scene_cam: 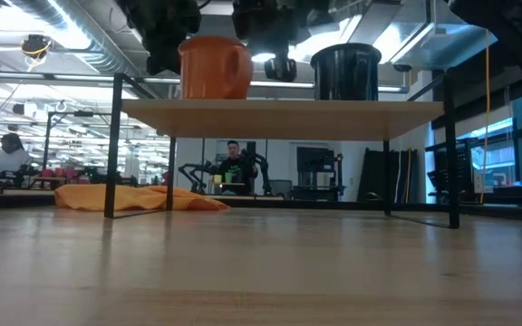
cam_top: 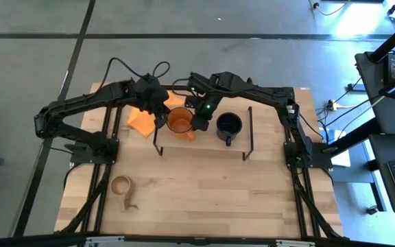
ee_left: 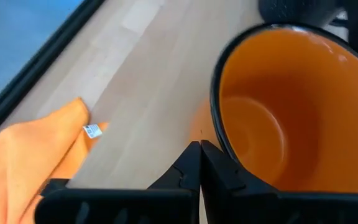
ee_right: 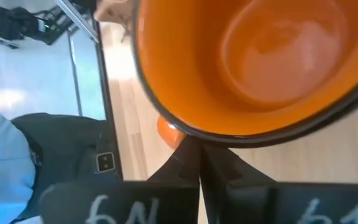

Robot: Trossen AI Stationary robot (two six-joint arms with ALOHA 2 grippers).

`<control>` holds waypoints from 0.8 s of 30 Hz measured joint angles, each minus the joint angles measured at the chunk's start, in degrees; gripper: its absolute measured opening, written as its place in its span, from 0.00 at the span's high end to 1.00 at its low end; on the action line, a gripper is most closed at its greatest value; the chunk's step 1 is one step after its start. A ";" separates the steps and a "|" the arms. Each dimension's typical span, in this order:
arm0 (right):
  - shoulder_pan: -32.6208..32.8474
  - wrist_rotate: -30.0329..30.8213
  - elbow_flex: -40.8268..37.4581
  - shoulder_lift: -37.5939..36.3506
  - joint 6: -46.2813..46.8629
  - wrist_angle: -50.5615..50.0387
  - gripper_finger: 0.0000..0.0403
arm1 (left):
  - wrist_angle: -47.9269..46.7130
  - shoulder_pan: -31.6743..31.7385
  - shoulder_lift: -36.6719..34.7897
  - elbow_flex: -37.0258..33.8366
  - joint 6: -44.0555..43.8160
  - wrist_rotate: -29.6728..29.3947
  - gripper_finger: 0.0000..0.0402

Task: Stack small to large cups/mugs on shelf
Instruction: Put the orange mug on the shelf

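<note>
While the small wooden cup [cam_top: 121,186] lay alone on the table's front left, well apart from everything, the left gripper [cam_top: 160,110] hung just left of the orange mug [cam_top: 180,122] on the shelf [cam_top: 204,145], its fingers pressed together on nothing. The right gripper [cam_top: 200,118] stood at the mug's right side by the handle, jaws likewise closed and empty. The dark mug [cam_top: 228,124] sat farther right. I judged the left arm nearer the wooden cup.
</note>
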 joint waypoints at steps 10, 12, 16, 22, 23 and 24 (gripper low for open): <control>0.15 -0.71 0.00 0.00 1.12 2.52 1.00 | 1.89 2.47 0.02 0.00 0.04 0.68 1.00; 0.12 -0.60 0.00 0.00 1.12 2.50 0.99 | 1.88 2.85 0.02 0.00 0.07 0.91 1.00; 0.22 -1.18 0.00 0.00 0.88 2.63 0.97 | 1.90 3.11 0.02 0.02 1.17 1.06 1.00; 0.22 -3.37 0.02 0.00 -0.44 1.77 0.97 | 1.45 4.30 0.02 0.02 2.56 0.24 1.00; 0.22 -3.37 0.02 0.00 -0.50 1.45 0.97 | 1.10 4.77 0.02 0.02 2.58 0.11 1.00; 0.13 -3.35 0.02 0.00 -0.59 1.04 0.97 | 0.58 5.19 0.02 0.02 2.56 0.04 1.00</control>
